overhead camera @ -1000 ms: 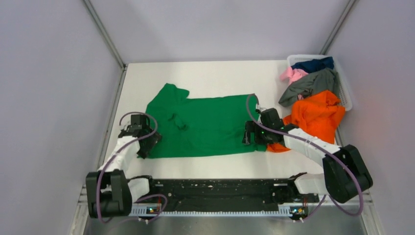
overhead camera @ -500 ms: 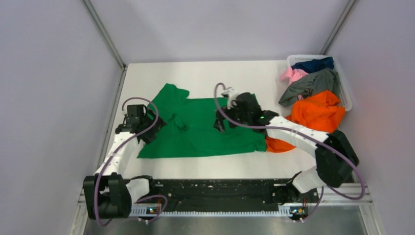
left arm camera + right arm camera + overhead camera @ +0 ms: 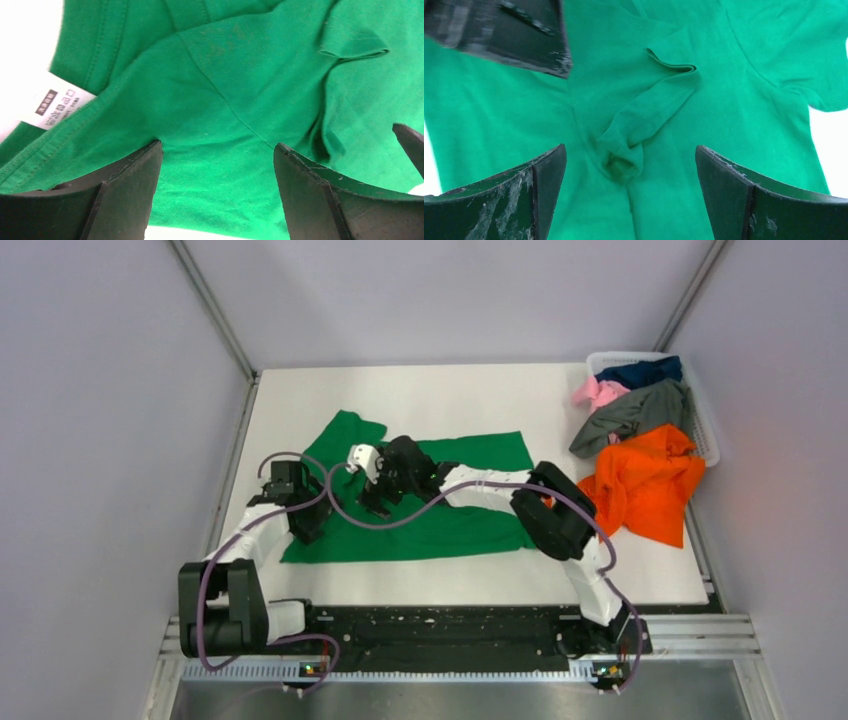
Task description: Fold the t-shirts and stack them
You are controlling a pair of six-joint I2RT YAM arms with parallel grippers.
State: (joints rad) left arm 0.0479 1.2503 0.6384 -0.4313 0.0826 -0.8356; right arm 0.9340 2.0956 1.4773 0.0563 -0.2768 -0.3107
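Note:
A bright green t-shirt (image 3: 455,532) lies spread on the white table, collar end to the left. My left gripper (image 3: 304,524) is open low over its left edge; the left wrist view shows green cloth (image 3: 235,85) and a white label (image 3: 56,106) between and beyond the fingers. My right gripper (image 3: 374,502) is open over a bunched sleeve fold (image 3: 644,117) in the shirt's left half, holding nothing. Orange (image 3: 645,485), grey (image 3: 632,412), pink (image 3: 596,391) and navy (image 3: 640,370) t-shirts are heaped at the right.
A white plastic basket (image 3: 708,435) stands at the back right, with the heaped shirts spilling over its near side. The right arm (image 3: 550,515) stretches leftward across the green shirt. Grey walls close in both sides.
My right gripper has swept left across the green shirt from its right hem to the sleeve fold near the left gripper. The left gripper has barely shifted. The shirt lies much as before.

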